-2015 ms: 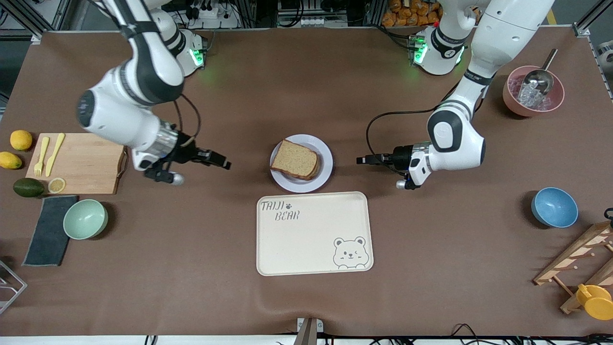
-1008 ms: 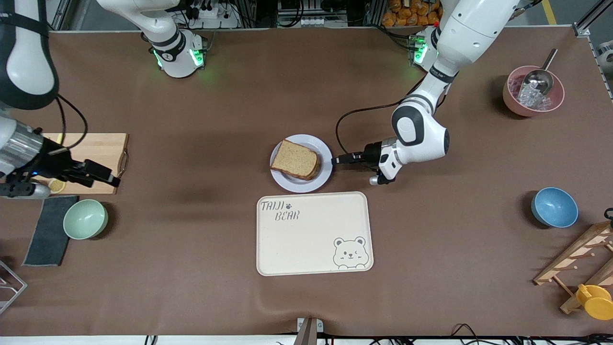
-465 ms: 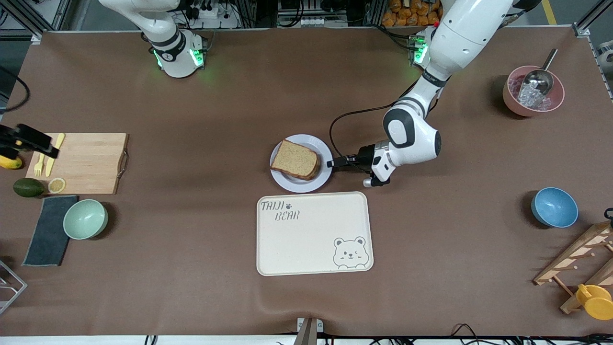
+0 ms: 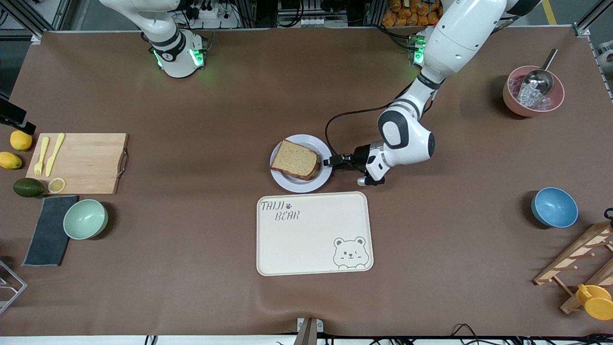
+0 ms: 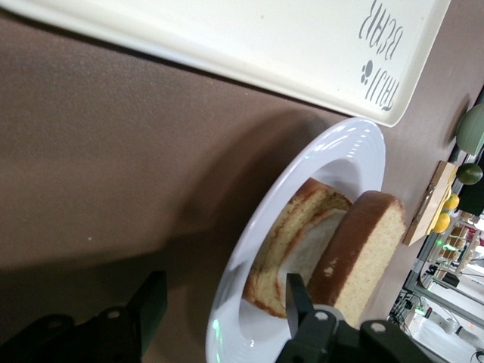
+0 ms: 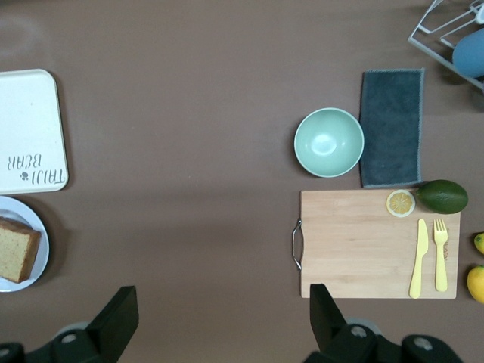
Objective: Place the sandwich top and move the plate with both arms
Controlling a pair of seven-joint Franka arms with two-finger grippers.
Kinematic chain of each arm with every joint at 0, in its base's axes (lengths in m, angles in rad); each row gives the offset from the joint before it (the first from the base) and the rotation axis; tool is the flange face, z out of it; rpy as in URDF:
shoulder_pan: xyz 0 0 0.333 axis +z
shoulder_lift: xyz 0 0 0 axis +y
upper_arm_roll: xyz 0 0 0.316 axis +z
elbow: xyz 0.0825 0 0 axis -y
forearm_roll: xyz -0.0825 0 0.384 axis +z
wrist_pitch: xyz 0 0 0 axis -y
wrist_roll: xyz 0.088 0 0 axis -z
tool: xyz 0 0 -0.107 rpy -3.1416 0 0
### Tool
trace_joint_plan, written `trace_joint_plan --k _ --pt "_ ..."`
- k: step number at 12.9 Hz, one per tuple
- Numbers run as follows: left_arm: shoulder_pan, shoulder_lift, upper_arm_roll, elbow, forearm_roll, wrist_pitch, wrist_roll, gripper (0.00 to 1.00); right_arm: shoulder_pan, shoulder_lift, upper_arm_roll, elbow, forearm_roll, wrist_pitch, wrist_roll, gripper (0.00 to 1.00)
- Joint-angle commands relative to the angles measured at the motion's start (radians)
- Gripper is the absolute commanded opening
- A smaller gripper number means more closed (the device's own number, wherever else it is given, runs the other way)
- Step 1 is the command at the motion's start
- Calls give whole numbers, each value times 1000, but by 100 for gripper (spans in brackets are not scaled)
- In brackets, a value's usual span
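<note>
1. The sandwich top lies on the stacked sandwich on the plate at mid-counter, just farther from the front camera than the cream bear tray.

2. The left arm reaches down from its base, elbow bent, forearm low and nearly level over the counter, pointing toward the plate.

3. The left claw sits at the plate's rim on the side toward the left arm's end. In the left wrist view its two fingers straddle the rim, one over the plate beside the bread, one outside above the counter; the jaws stand partly apart with the rim between them, and a firm grip cannot be told.

4. The right claw hangs high over the right arm's end of the counter, jaws spread wide and holding nothing, looking down on the wooden cutting board and the green bowl.
</note>
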Motion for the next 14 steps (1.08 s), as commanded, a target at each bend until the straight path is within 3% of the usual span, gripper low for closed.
trace_joint_plan --k 1,14 --pt "-26 27 2 33 -56 17 44 71 -14 -55 20 -63 -17 -7 1 100" --pt "-69 40 2 45 -61 74 56 56 31 -81 20 -84 -29 71 0 100"
